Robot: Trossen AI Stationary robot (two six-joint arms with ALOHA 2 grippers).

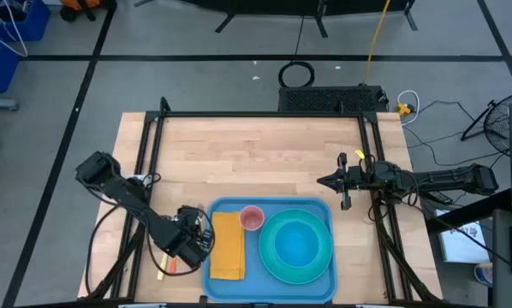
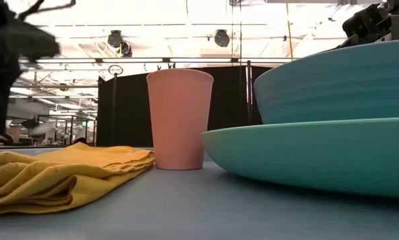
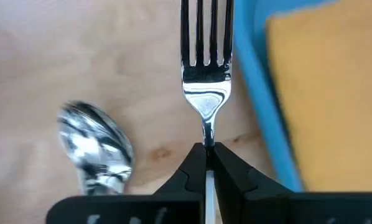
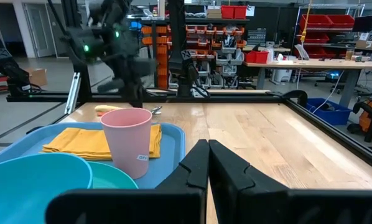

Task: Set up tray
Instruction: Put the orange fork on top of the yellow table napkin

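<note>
The blue tray (image 1: 323, 208) lies at the table's near edge. On it are a folded yellow napkin (image 1: 228, 245), a pink cup (image 1: 252, 218) standing upright, and a turquoise bowl (image 1: 295, 243) on a turquoise plate (image 2: 319, 153). My left gripper (image 1: 196, 238) is just off the tray's left rim (image 3: 260, 93), shut on a silver fork (image 3: 206, 62). A silver spoon (image 3: 96, 146) lies on the wood beside the fork. My right gripper (image 1: 324, 181) is shut on nothing, above the table beyond the tray's far right corner. My left gripper pinches the fork's handle just behind its neck (image 3: 208, 138) between the two fingertips (image 3: 195, 163). The fork runs straight out ahead, in line with the fingers, tines pointing away and alongside the tray's left rim. The rest of the handle is partly hidden between the fingers.
A small yellow object (image 1: 166, 269) lies on the table near the left gripper. Black frame rails (image 1: 264, 114) run along the table's far, left and right sides. Bare wood (image 1: 256, 158) stretches from the tray to the far edge.
</note>
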